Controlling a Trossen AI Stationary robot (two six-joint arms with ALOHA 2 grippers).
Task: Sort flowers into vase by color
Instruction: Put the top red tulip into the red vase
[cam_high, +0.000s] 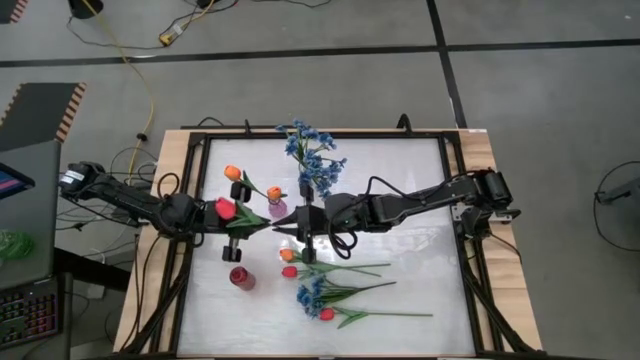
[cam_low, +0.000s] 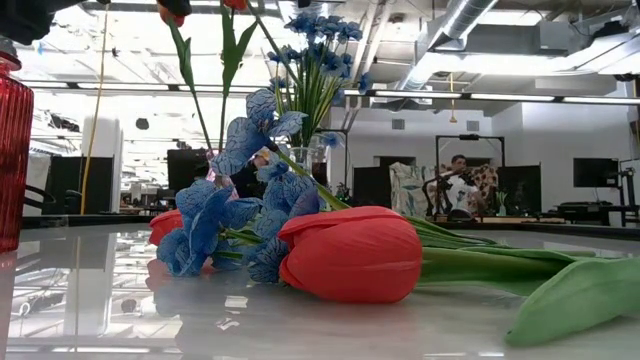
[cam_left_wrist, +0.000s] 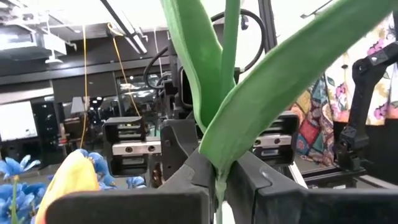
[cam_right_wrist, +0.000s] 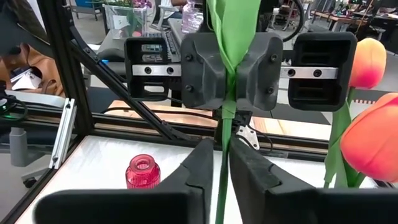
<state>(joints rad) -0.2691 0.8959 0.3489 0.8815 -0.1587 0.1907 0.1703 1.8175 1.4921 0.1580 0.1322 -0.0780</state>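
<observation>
A red tulip (cam_high: 225, 208) with green leaves (cam_left_wrist: 249, 93) stands upright in the air between my two grippers, over the table's middle left. My left gripper (cam_left_wrist: 217, 190) is shut on its stem. My right gripper (cam_right_wrist: 222, 168) faces it from the right. Its fingers stand a little apart on either side of the stem's lower part (cam_right_wrist: 222, 180), and I cannot tell whether they touch it. A red vase (cam_high: 240, 277) stands below. A pink vase (cam_high: 278, 208) holds orange tulips (cam_high: 233, 173), and blue sprigs (cam_high: 310, 150) stand behind it. My left gripper pinches the tulip's stem (cam_left_wrist: 218, 179) between its two fingers, right below the point where the leaves branch off. The fingers come nearly level from the table's left and lie across the stem. The flower is lifted clear and upright, leaves above the fingers and stem hanging below.
An orange tulip (cam_high: 288, 270), a blue sprig (cam_high: 310, 293) and two red tulips (cam_high: 326, 314) lie on the table's near half, stems pointing right. In the low view, one red tulip (cam_low: 350, 255) lies closest. A black frame (cam_high: 455, 200) rims the table.
</observation>
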